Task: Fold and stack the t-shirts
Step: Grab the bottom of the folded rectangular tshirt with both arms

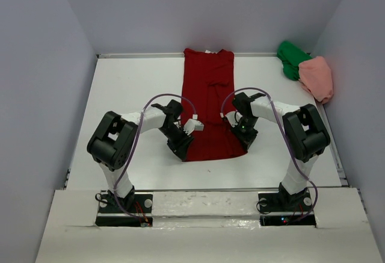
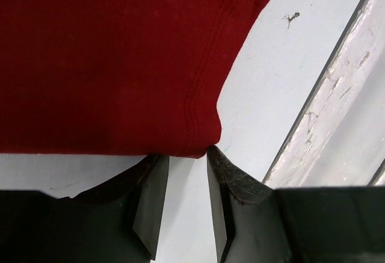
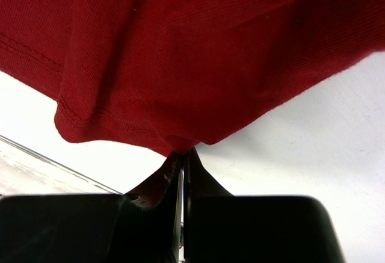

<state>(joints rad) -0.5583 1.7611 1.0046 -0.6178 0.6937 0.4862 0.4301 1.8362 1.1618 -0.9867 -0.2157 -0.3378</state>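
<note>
The dark red t-shirt lies flat mid-table, folded into a long narrow strip with its collar at the far edge and its hem nearest. The bright green t-shirt and the salmon pink t-shirt sit crumpled and touching in the far right corner.

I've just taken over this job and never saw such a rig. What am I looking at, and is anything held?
Two robot arms are bolted at the near edge of the table; each ends in a two-finger gripper. The wide picture looks down from above; the other two come from wrist cameras. A dark red t-shirt lies lengthwise in the middle, with a green t-shirt and a pink t-shirt bunched in the far right corner. The right gripper is shut on the red shirt's near hem. The left gripper is open at the other hem corner, not gripping it.
</note>
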